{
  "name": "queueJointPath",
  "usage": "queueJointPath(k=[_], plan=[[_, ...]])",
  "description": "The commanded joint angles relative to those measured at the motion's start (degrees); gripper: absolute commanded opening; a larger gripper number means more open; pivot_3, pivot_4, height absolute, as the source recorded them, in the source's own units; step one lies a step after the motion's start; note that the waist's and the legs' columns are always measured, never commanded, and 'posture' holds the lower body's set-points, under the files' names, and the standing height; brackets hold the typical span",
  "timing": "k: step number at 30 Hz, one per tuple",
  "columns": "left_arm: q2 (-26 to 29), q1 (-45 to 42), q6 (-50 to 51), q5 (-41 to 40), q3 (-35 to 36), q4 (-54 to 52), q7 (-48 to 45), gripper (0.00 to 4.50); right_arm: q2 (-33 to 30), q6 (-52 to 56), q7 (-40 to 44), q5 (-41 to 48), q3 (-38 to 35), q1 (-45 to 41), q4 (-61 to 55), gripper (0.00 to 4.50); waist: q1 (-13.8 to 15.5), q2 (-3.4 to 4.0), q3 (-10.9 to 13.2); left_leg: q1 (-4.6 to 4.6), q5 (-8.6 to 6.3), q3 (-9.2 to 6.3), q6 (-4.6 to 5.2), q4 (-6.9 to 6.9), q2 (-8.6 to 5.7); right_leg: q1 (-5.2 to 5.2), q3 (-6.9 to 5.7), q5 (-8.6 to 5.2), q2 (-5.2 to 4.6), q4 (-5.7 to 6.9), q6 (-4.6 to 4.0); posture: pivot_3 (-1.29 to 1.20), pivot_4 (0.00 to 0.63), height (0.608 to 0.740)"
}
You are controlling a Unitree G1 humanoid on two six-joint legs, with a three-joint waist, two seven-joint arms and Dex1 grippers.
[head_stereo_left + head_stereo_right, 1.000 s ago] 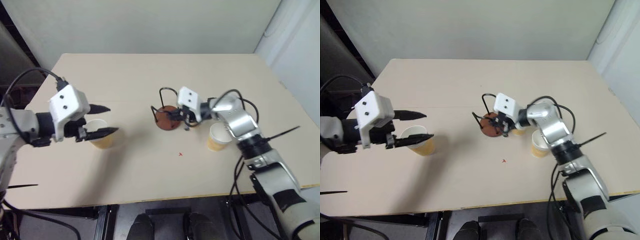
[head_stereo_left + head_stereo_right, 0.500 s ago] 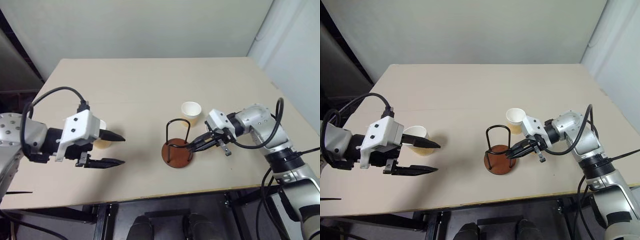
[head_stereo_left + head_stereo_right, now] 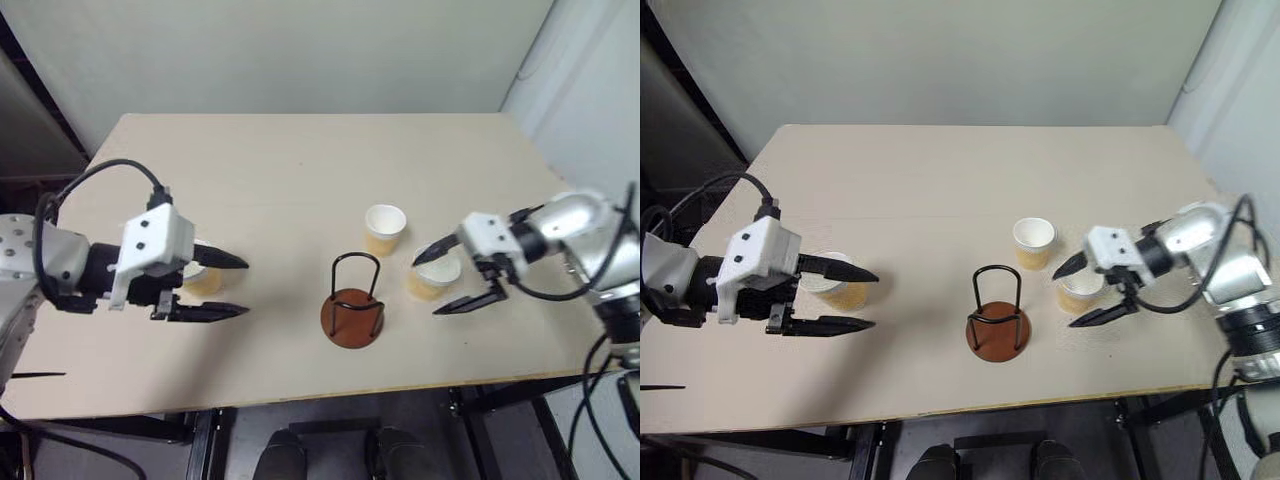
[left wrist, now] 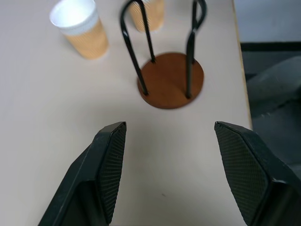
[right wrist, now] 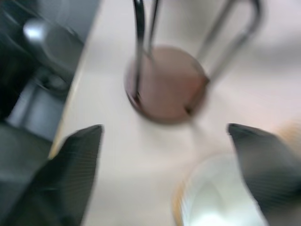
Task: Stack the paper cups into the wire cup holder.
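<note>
— Where is the wire cup holder [image 3: 998, 318] found?
— It is seen near the front edge of the desk [image 3: 940, 170], standing upright. Nothing is held inside it yet.

— And the paper cups?
— One cup [image 3: 1078, 291] is set upright just right of the holder, between the spread jaws of the right gripper [image 3: 1090, 293]. It is not squeezed. It can be reached soonest by the right arm.

— What about the left side?
— The left gripper [image 3: 848, 298] is also spread wide, and nothing is held. A second cup [image 3: 830, 283] is partly hidden behind it.

— And farther back?
— A third cup [image 3: 1033, 243] is stood just behind the holder.
</note>
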Motion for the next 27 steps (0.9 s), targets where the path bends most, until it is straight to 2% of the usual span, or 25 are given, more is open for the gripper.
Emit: queueJointPath(k=[1,8,14,18,21,27], plan=[[-0.9,-3.3,-0.8,-1.8,1.6,1.1,1.5,3.22,-4.6,-1.5,0.3,-0.2,-5.5,-1.3,-1.4,4.48,0.0,0.00,0.0,0.00,0.00,0.03,0.00,0.00,0.00,0.00,0.01,0.03,0.02,-0.02,0.05,0.00,0.150,0.740],[-3.8,-5.5,-1.6,-0.1,-3.7,1.0,4.0,3.22,-1.3,-3.9,-0.9,-5.9,-2.0,-0.2,2.0,4.48,-0.4,-0.02,0.0,0.41,0.01,0.12,0.07,0.02,0.00,0.30,0.17,0.07,0.22,-0.10,0.23,0.00,0.150,0.740],[-3.2,-3.2,-0.6,-0.6,-2.3,-1.1,5.2,3.22,3.1,-7.6,-2.8,-13.0,1.9,-2.1,7.3,4.48,-0.4,0.01,0.0,0.49,0.00,0.21,0.19,0.03,0.00,0.27,0.50,0.17,0.29,-0.13,0.39,0.00,0.150,0.740],[-2.5,-1.2,0.4,-1.1,-0.3,-2.6,6.2,3.22,5.0,-10.7,-3.5,-17.6,4.6,-2.1,9.6,4.48,-0.4,0.01,0.0,0.57,-0.16,0.30,0.48,0.05,0.02,0.24,1.20,0.32,0.50,-0.16,0.63,0.00,0.150,0.740],[-2.2,-0.1,1.1,-1.7,1.1,-3.7,6.6,3.22,6.6,-11.5,-3.8,-18.7,5.4,-2.6,10.7,3.98,-0.4,0.01,0.0,0.56,-0.22,0.37,0.58,0.06,0.04,0.15,1.29,0.40,0.49,-0.16,0.77,0.00,0.150,0.740],[-1.8,1.2,1.5,-2.0,2.8,-4.0,7.0,3.22,7.4,-13.8,-3.4,-18.1,4.0,-4.2,11.9,1.83,-0.5,0.02,0.0,0.56,-0.33,0.42,0.77,0.06,0.06,0.03,1.34,0.39,0.51,-0.15,0.73,0.00,0.150,0.740]])
